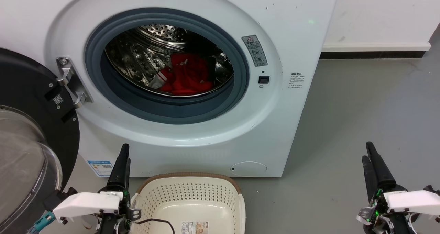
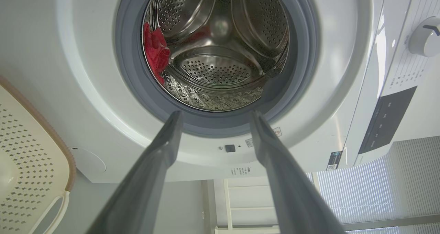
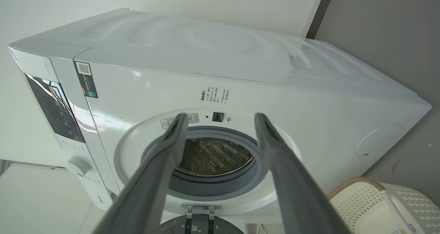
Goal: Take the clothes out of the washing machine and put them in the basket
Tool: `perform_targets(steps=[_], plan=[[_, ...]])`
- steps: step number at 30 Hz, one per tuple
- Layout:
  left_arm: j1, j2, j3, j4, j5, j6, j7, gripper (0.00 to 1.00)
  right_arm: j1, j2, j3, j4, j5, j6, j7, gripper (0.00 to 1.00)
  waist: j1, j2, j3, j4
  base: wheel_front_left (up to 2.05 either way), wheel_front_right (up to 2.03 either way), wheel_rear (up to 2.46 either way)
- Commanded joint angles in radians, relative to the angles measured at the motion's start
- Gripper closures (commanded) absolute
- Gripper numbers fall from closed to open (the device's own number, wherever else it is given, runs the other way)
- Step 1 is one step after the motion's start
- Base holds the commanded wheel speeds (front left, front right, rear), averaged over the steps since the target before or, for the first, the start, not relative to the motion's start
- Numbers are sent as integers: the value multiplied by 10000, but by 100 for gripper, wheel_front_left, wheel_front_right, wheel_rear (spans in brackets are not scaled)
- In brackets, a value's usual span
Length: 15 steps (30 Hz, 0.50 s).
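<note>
Left gripper (image 2: 215, 114) and right gripper (image 3: 221, 115) both spread, empty, aimed at washing machine (image 1: 292, 38); red clothes (image 2: 156, 53) partly hidden behind grey door seal (image 2: 129, 72).

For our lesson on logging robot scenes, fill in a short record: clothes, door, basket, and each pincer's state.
clothes: red, lying in the drum of the washing machine
door: swung open, at the robot's left
basket: on the floor before the machine, no clothes visible inside
left pincer: open, holding nothing
right pincer: open, holding nothing
</note>
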Motion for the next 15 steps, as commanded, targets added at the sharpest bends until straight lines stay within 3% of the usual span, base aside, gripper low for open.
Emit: perform_targets(steps=[1,15], plan=[[-286,20,-102,-310,569,-5,-131,0,-123,-13,6,-333,-551,2,-130,0,0,0,1,-3,0,0,0],[-397,64,-624,-648,3820,-4,-672,0,121,-11,92,-940,-4256,2,-668,0,0,0,-5,-13,0,0,0]])
